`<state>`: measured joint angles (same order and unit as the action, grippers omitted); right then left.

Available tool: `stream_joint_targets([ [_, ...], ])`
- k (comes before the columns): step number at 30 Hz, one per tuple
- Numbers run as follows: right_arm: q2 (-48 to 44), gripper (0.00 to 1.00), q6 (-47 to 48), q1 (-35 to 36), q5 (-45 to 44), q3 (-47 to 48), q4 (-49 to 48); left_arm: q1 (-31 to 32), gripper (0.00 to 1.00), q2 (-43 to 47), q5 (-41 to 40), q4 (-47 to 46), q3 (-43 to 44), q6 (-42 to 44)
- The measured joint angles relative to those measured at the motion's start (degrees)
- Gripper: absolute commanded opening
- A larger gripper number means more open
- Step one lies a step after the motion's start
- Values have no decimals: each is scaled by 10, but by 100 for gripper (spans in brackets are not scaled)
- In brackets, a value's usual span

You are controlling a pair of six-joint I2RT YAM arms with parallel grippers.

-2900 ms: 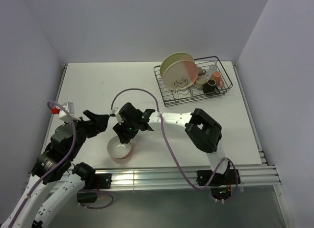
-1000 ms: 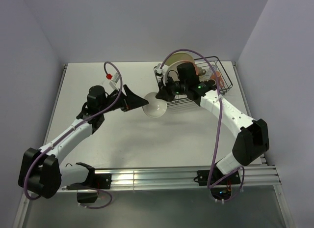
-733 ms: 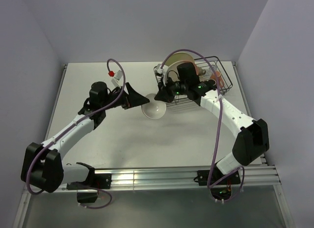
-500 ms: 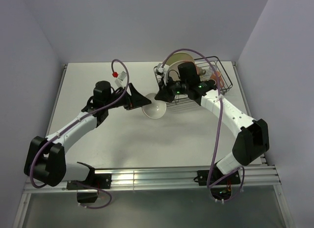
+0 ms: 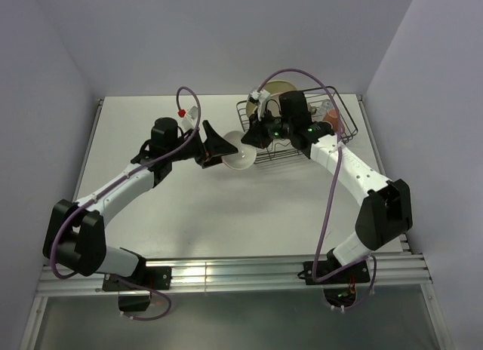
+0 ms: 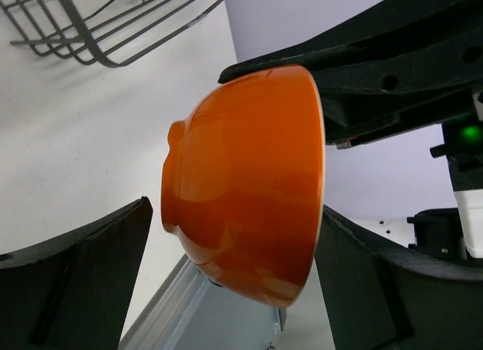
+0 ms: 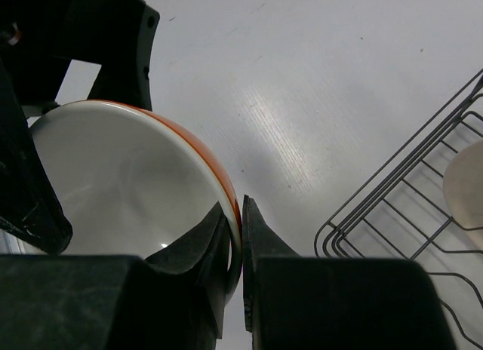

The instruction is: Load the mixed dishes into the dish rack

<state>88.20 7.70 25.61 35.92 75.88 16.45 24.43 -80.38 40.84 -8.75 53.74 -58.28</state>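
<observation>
A bowl [image 5: 237, 160], white inside and orange outside, hangs in the air just left of the black wire dish rack [image 5: 346, 136]. My right gripper [image 5: 253, 137] is shut on its rim; in the right wrist view the fingers pinch the rim [image 7: 238, 228] of the bowl [image 7: 121, 184]. My left gripper [image 5: 217, 147] is open, its jaws standing on either side of the orange bowl [image 6: 245, 184] without clamping it. A cream plate [image 5: 282, 87] stands in the rack. A pink mug [image 5: 335, 124] shows behind my right arm; some other dishes are hidden.
The rack's near-left corner shows in the left wrist view [image 6: 90, 41] and the right wrist view [image 7: 400, 207]. White tabletop [image 5: 226, 207] lies below the bowl. Walls stand close at the left, back and right.
The right gripper has carried the bowl from the table's front up and right to beside the rack. The left gripper has followed it, staying open around the bowl.
</observation>
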Motion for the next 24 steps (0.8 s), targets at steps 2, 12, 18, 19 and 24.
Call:
stream_joint_targets([
  [2,3,0,-10,0,-4,0,-6,2,92,-5,-5,15,9,-5],
  [12,13,0,-38,0,-3,0,-16,4,91,-7,-18,39,23,-26],
  [18,14,0,-49,0,5,0,-19,5,86,-7,-22,33,23,-42],
  [19,14,0,-50,0,6,0,-19,5,84,-7,-22,31,23,-44],
  [24,16,0,-55,0,10,0,-22,6,77,-7,-27,27,23,-51],
])
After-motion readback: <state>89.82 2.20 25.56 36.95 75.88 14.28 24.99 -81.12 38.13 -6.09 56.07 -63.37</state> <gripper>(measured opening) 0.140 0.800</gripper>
